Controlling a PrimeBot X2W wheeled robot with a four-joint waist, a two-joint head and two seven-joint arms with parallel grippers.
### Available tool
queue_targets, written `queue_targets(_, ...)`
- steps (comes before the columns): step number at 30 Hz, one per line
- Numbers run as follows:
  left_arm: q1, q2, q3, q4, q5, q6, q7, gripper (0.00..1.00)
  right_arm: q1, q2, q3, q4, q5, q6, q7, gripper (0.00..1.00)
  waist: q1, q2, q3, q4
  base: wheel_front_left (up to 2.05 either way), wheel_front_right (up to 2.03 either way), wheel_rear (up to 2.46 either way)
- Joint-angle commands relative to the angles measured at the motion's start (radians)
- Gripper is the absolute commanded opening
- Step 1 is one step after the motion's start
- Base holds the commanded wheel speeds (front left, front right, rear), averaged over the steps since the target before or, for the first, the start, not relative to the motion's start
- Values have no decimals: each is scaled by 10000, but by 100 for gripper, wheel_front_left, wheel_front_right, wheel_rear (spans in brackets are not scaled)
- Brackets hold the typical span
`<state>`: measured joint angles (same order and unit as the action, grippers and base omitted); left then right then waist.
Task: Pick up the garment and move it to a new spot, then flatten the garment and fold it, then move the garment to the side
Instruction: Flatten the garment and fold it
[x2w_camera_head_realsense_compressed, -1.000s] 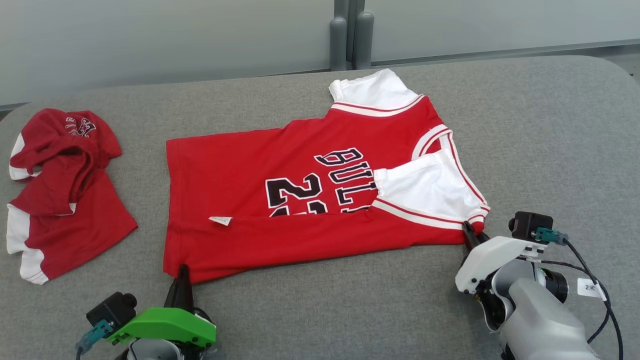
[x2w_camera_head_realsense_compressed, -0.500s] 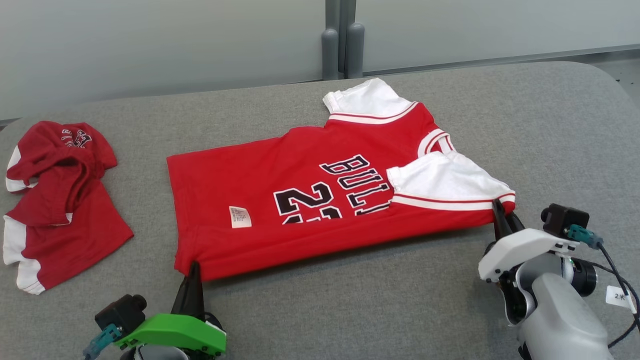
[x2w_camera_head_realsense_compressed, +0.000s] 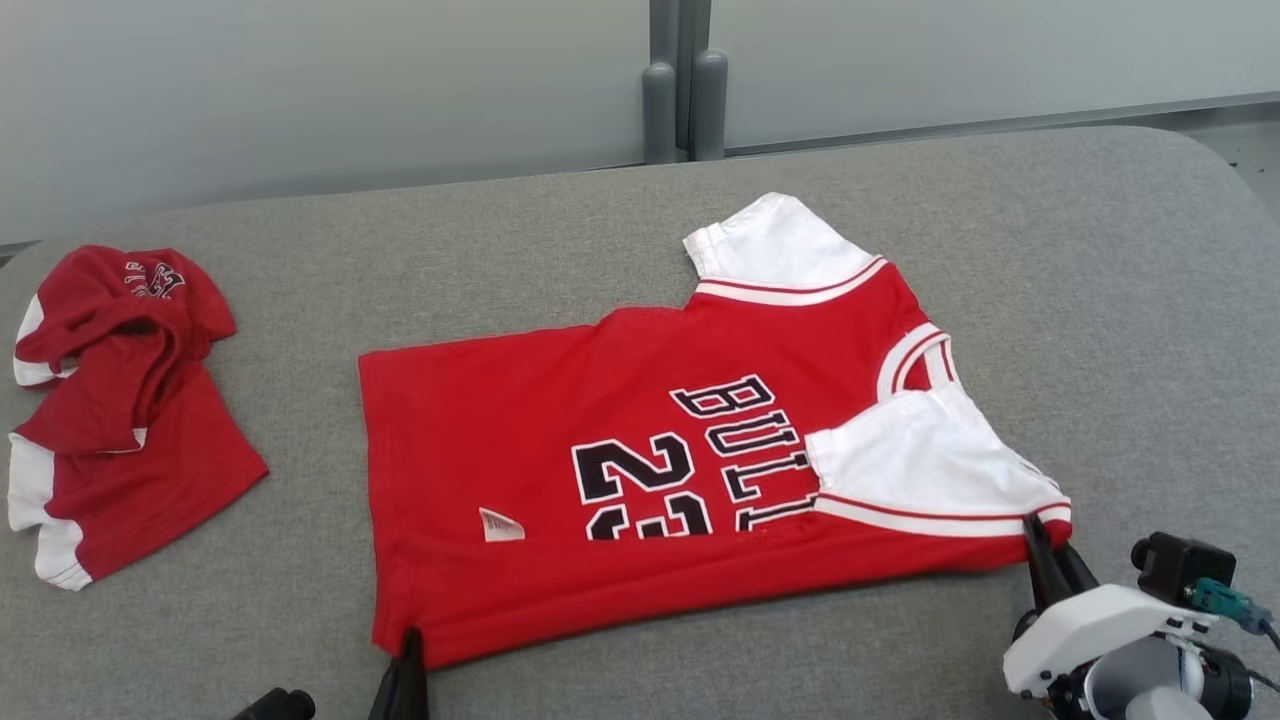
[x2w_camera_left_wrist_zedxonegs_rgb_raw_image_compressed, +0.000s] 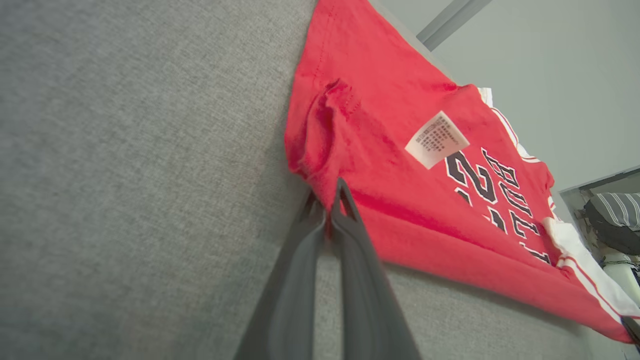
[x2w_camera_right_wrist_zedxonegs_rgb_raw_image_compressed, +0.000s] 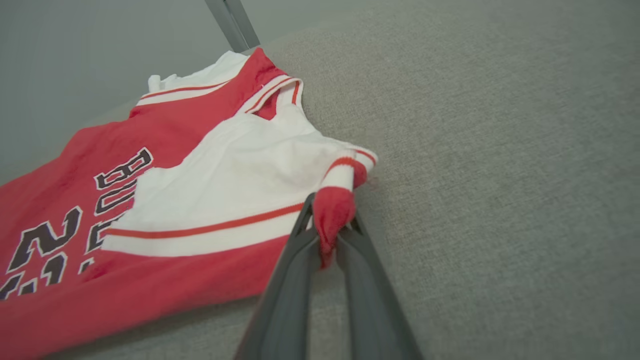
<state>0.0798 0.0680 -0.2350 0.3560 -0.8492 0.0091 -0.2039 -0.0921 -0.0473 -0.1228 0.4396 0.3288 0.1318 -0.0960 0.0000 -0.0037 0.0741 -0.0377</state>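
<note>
Red garment (x2w_camera_head_realsense_compressed: 500, 430) flat on grey table (x2w_camera_head_realsense_compressed: 1080, 250), left gripper (x2w_camera_head_realsense_compressed: 409, 645) pinching hem corner, right gripper (x2w_camera_head_realsense_compressed: 1035, 532) pinching shoulder corner

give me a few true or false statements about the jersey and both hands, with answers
1. The left hand pinches a hem corner of the red jersey. True.
2. The right hand is open, clear of the jersey. False: it is shut on the cloth beside the white sleeve.
3. The jersey hangs in the air above the grey table. False: most of it lies on the table.
4. A second red garment lies crumpled at the table's left. True.
</note>
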Motion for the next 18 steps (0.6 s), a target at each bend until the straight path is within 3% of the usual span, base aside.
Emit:
queue_targets(1, 173, 20, 15, -13, -54, 76, -28, 0, 277, -67, -13, -204, 154, -20, 77, 0, 0, 37, -10, 7, 0, 0, 0)
queue_targets(9, 198, 110, -45, 223, 30, 206, 40, 0, 1119, -59, 404, -637, 679, -18, 481, 0, 0, 37, -126, -18, 0, 0, 0)
queue_targets(12, 131, 173, -52, 296, 79, 244, 36, 0, 1246, -58, 484, -706, 736, -18, 530, 15, 0, 37, -173, -39, 0, 0, 0)
queue_targets(13, 121, 186, -53, 314, 85, 256, 32, 4, 1305, -59, 467, -733, 742, -18, 532, 24, 0, 37, -187, -52, 0, 0, 0)
queue_targets(14, 123, 204, -52, 331, 87, 252, 31, 31, 1360, -59, 432, -753, 727, -18, 529, 32, 0, 37, -199, -66, 0, 0, 0)
queue_targets(15, 133, 238, -58, 343, 113, 265, 25, 54, 1400, -59, 392, -779, 702, -19, 530, 49, 0, 37, -212, -82, 0, 0, 0)
queue_targets(16, 133, 238, -58, 343, 113, 265, 25, 54, 1400, -59, 392, -779, 702, -19, 530, 49, 0, 37, -212, -82, 0, 0, 0)
queue_targets(17, 156, 270, -70, 355, 134, 286, 22, 100, 1428, -58, 357, -830, 674, -19, 534, 96, 0, 37, -225, -99, 0, 0, 0)
queue_targets(18, 196, 283, -72, 359, 118, 296, 20, 100, 1460, -57, 314, -882, 634, -17, 536, 100, 0, 37, -236, -117, 0, 0, 0)
